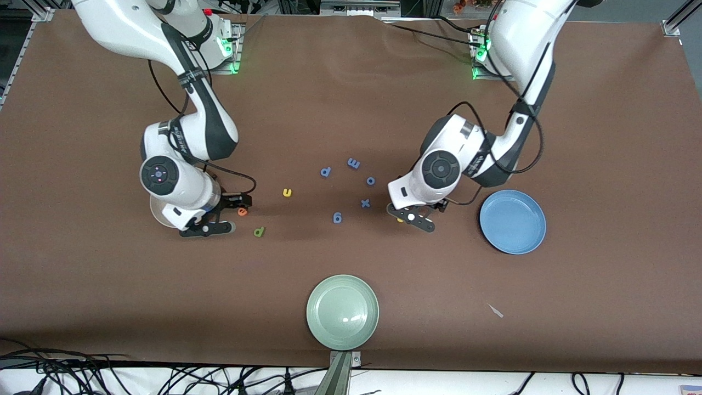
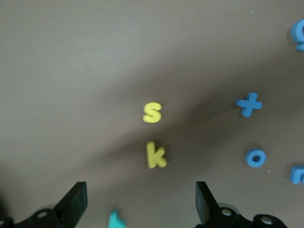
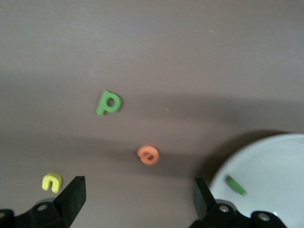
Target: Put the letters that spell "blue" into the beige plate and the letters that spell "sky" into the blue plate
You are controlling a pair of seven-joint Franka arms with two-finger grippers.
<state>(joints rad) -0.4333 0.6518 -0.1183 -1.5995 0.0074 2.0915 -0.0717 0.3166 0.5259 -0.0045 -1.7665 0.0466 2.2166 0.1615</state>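
My right gripper (image 1: 233,213) (image 3: 137,202) hangs open and empty over the table beside the beige plate (image 1: 155,213) (image 3: 275,161), which the arm mostly hides. A green l (image 3: 235,185) lies in that plate. On the table by the gripper lie the orange e (image 1: 242,211) (image 3: 148,155), green p (image 1: 259,231) (image 3: 109,102) and yellow u (image 1: 287,192) (image 3: 51,182). My left gripper (image 1: 411,218) (image 2: 140,204) is open and empty over the yellow s (image 2: 152,112), yellow k (image 2: 156,155) and teal y (image 2: 117,221). The blue plate (image 1: 513,221) stands beside it, empty.
Several blue-purple letters (image 1: 354,163) lie scattered mid-table between the arms, among them an x (image 2: 249,104) and an o (image 2: 256,158). An empty pale green plate (image 1: 343,311) stands near the front edge. A small scrap (image 1: 496,310) lies nearer the front camera than the blue plate.
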